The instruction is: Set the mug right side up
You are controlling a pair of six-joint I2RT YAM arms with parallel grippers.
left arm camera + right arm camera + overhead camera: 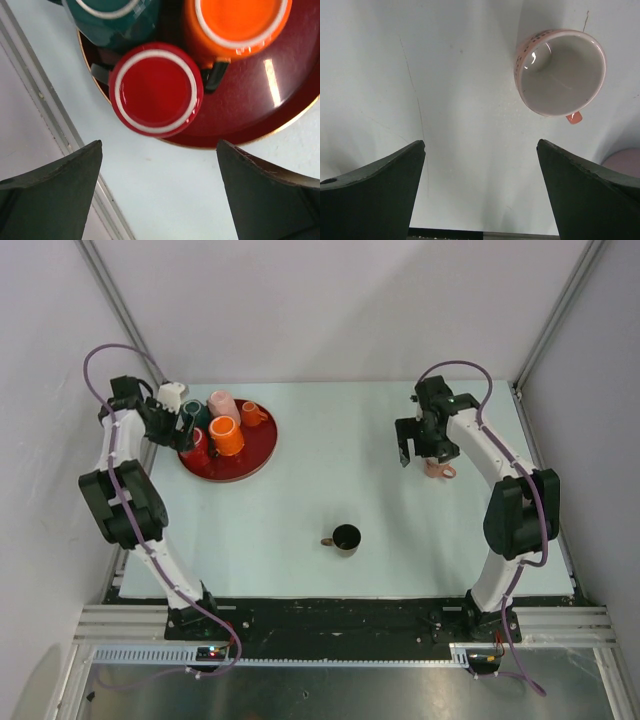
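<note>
A pink mug (560, 72) with an orange-red handle stands upright on the table, its pale inside showing; in the top view it (438, 470) sits just under my right arm. My right gripper (480, 150) is open and empty above bare table, the mug ahead and to its right; it shows in the top view (422, 445). My left gripper (160, 150) is open and empty, just off the tray's edge near a red mug (156, 90) that stands base up. It shows in the top view (175, 428).
A dark red tray (255, 455) at the back left holds several mugs, among them an orange one (240, 20) and a teal one (112, 15), both base up. A dark mug (345, 537) stands upright mid-table. A side wall rail (45, 105) runs close left of the tray.
</note>
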